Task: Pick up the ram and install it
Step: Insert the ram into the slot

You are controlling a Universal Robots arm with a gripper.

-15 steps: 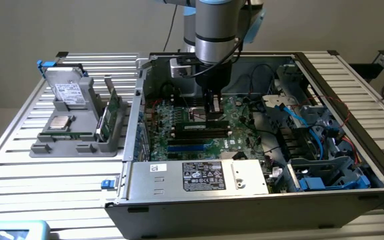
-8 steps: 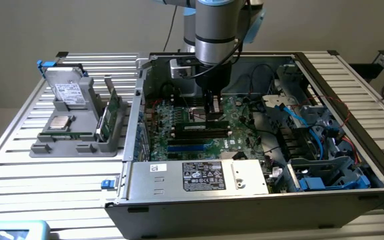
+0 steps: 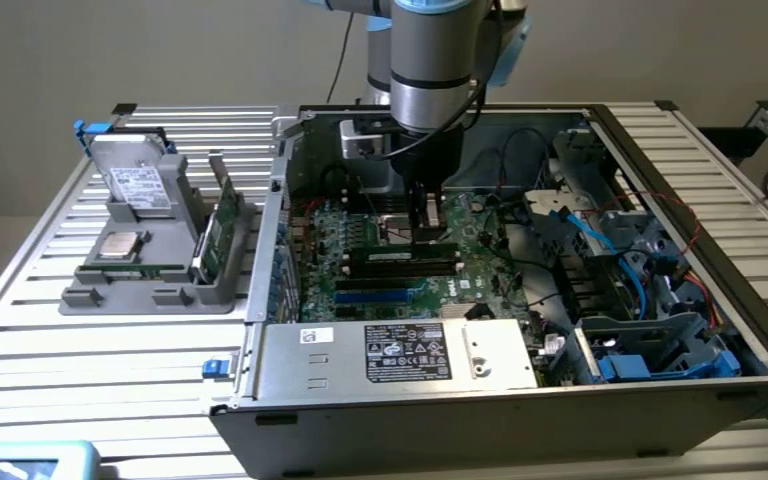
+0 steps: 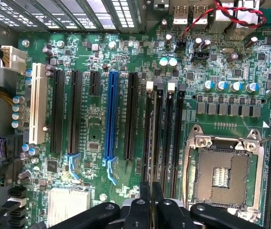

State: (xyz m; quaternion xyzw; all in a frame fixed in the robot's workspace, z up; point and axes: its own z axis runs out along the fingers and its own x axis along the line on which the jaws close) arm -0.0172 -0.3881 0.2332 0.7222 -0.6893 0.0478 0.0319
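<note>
Wiring and a green motherboard (image 3: 484,225) lie inside the open computer case (image 3: 491,425), which rests on the slatted worktop (image 3: 91,350) in the exterior view. The robot arm (image 3: 424,70) reaches straight down into the case. The ram (image 3: 404,257) stands on its long edge in a slot on the motherboard, with its white sticker facing the camera. The end effector (image 3: 427,236) is directly above it, tips at the ram's top edge, slightly toward the exterior view's right of the sticker. Outside the case, on the exterior view's left, a gray holder (image 3: 117,285) carries a hard drive (image 3: 137,185) and upright green circuit boards (image 3: 224,225), well apart from the end effector.

In the wrist view the end effector is clenched, its two black fingers (image 4: 145,193) drawn almost together. They line up with the bank of black memory slots (image 4: 169,133), between the blue slot (image 4: 110,114) and the open CPU socket (image 4: 221,174). I cannot tell whether the fingers pinch the ram or only press on it. Its thin edge blends into the dark slots.
</note>
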